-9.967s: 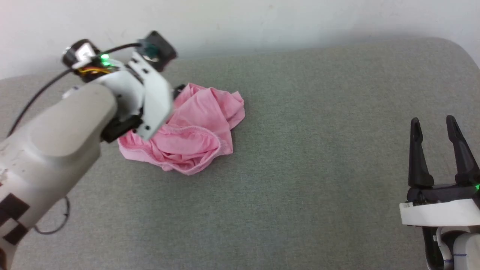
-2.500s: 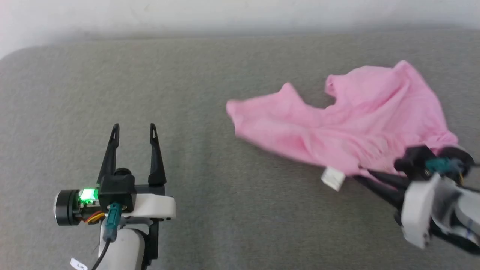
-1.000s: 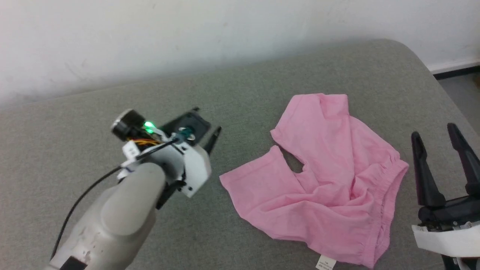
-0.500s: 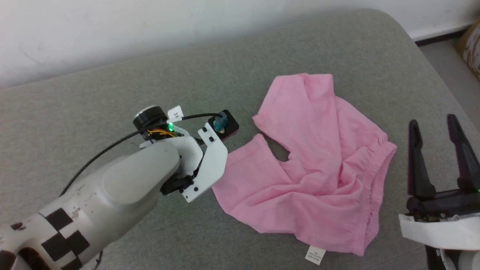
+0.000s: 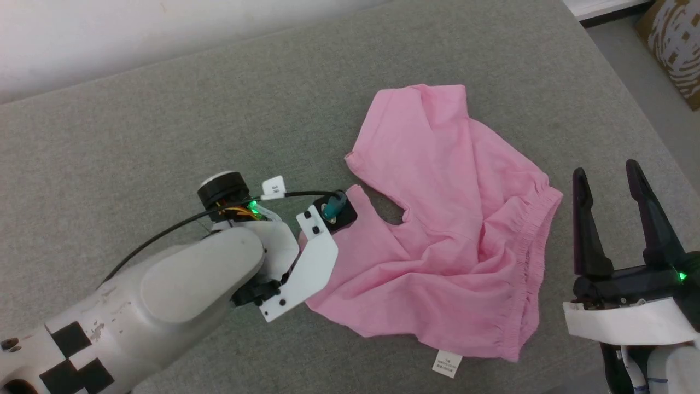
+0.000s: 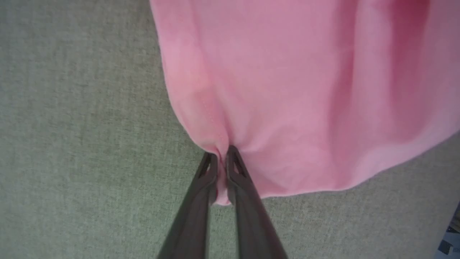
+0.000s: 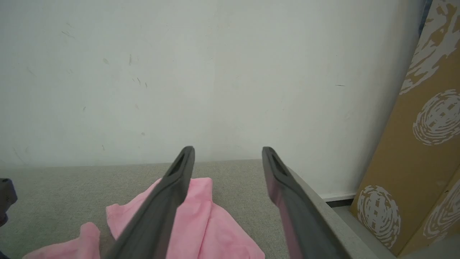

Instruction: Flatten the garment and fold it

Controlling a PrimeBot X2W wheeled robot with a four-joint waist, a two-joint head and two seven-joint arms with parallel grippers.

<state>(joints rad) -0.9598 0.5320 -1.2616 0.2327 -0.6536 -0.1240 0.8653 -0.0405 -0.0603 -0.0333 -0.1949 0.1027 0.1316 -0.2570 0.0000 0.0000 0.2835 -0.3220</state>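
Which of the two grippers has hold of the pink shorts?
The left gripper: its fingers pinch a leg hem of the shorts. The right gripper stands open beside the waistband.

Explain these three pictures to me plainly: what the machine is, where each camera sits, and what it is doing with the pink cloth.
This is a wheeled robot with two arms, each ending in two long dark fingers. One picture looks down from its head; the other two look along each arm's own fingers.

On the grey fabric-covered surface lies a thin, light pink pair of shorts with a gathered elastic waistband, partly spread but still wrinkled, a small white sewn-in label at its near edge.

The left gripper has its jaws pinched on the hem of one leg opening. The right gripper waits beside the waistband, jaws wide apart, holding nothing. A brown patterned cardboard panel leans against the wall.
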